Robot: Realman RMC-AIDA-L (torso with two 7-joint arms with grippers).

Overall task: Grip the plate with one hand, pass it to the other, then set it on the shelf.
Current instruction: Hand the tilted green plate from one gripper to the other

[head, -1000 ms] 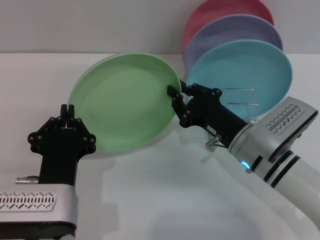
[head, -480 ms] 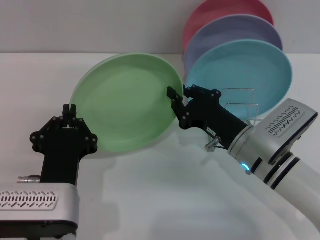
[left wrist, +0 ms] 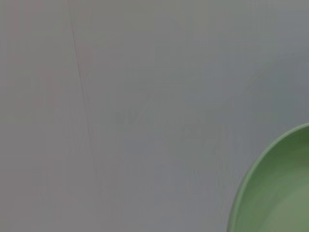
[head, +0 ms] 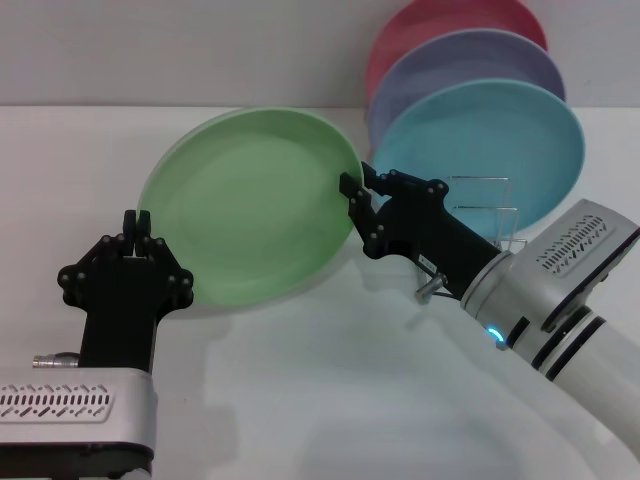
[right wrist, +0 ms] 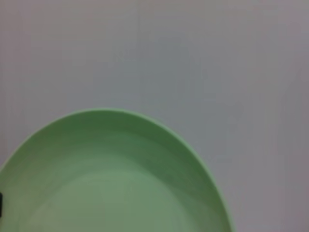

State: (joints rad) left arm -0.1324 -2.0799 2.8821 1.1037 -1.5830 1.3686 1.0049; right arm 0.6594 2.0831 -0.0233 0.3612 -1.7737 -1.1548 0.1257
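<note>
The light green plate point(head: 250, 205) is held up off the table, tilted with its hollow side toward me. My left gripper point(head: 139, 220) is shut on its lower left rim. My right gripper point(head: 359, 185) reaches in from the right, its two fingers pinched over the plate's right rim. The plate also shows in the left wrist view point(left wrist: 280, 188) and fills the lower part of the right wrist view point(right wrist: 111, 179). The wire shelf point(head: 487, 208) stands behind my right gripper, partly hidden by it.
A turquoise-blue plate point(head: 495, 145), a lilac plate point(head: 470, 60) and a pink plate point(head: 440, 25) stand upright in the shelf at the back right. The white table point(head: 320, 380) spreads in front of both arms.
The plate and my left gripper have stayed where they were. My right gripper's fingers have drawn closer together over the right rim.
</note>
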